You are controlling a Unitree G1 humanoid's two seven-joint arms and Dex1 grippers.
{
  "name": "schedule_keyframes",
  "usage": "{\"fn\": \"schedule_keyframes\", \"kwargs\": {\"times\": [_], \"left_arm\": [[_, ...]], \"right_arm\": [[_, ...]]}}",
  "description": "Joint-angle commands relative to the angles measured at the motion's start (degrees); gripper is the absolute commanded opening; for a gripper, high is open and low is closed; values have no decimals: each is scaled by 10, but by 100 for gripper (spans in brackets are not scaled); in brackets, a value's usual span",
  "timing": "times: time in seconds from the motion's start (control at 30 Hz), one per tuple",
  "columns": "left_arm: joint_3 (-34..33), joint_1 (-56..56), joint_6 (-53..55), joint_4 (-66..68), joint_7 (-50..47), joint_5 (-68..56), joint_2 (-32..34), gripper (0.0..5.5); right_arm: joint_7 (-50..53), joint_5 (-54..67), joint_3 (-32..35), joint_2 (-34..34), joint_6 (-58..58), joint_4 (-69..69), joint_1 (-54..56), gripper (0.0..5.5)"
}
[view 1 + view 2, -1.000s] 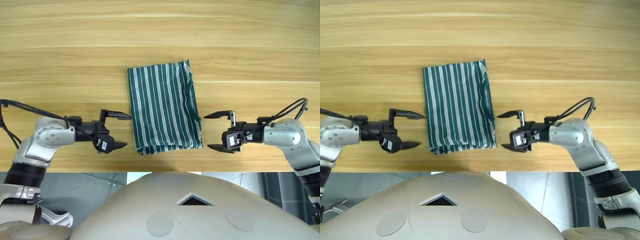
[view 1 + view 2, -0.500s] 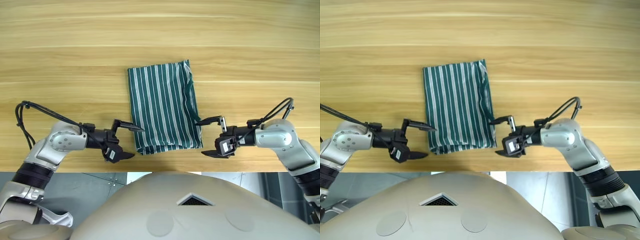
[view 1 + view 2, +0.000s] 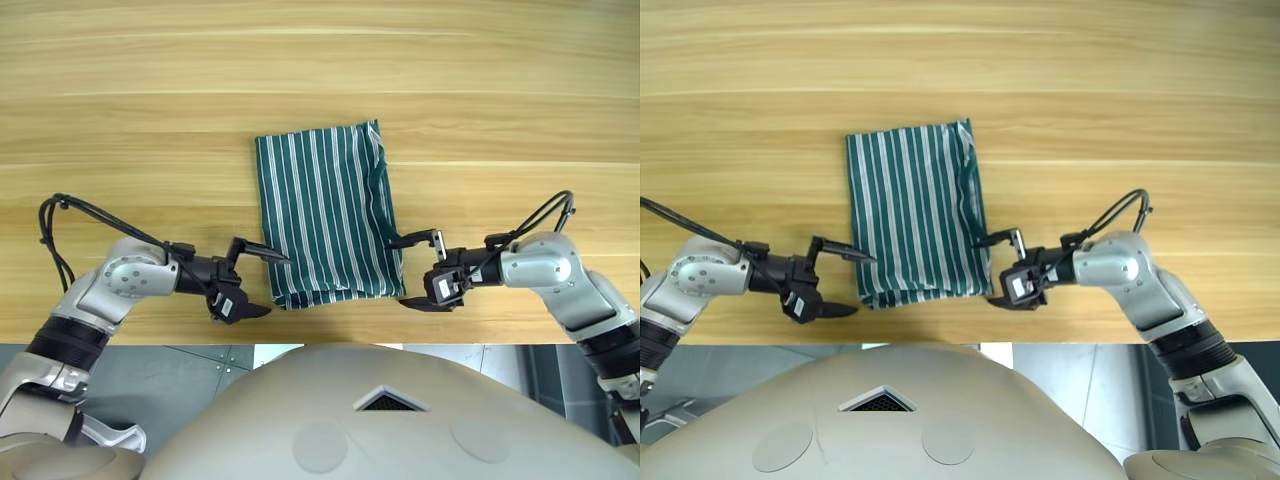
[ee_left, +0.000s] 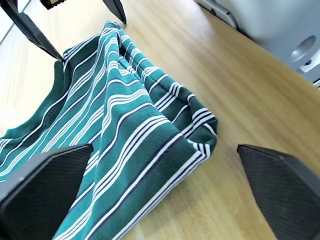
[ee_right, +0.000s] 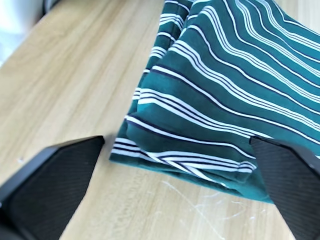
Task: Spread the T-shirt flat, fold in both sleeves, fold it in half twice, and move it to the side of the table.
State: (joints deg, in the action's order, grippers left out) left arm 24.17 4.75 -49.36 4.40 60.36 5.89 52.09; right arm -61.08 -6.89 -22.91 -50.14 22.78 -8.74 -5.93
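While the left gripper (image 3: 278, 285) lies low over the surface (image 3: 150, 100) at the near-left corner of the T-shirt (image 3: 325, 210), its jaws stand wide. One finger reaches over the striped edge and the other sits just off the hem on the robot's side. The corner lies in the gap between them, which looks like a stance for pinching that corner. Whether either finger touches the cloth I cannot tell.

At the middle of the surface, close to its front edge, the T-shirt lies as a narrow folded rectangle. Its long side runs away from the robot, no sleeves show, and the right edge is a little rumpled. Judging by that shape, the sleeves are in and at least one halving is done. A fold bringing the near hem up to the far edge seems to be the step in hand.

At the near-right corner the right gripper (image 3: 398, 272) mirrors the left. Its jaws are equally wide and straddle that corner, gripping nothing. Pinching both corners together would let the hem lift evenly.
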Motion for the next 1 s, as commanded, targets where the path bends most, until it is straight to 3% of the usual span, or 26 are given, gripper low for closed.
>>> {"fn": "schedule_keyframes", "kwargs": {"times": [0.03, 0.77, 0.9, 1.0], "left_arm": [[18, -13, -1, 23, 6, 18, -2, 492], [37, -36, -21, 52, 10, -6, 10, 95], [38, -38, -21, 53, 11, -10, 10, 39], [38, -42, -21, 53, 14, -17, 10, 19]], "right_arm": [[9, -29, -8, 8, -7, 21, 10, 490], [13, -20, -25, 24, -2, 23, 11, 71], [13, -17, -24, 23, -2, 22, 11, 13], [11, -15, -24, 23, -3, 22, 12, 7]]}}
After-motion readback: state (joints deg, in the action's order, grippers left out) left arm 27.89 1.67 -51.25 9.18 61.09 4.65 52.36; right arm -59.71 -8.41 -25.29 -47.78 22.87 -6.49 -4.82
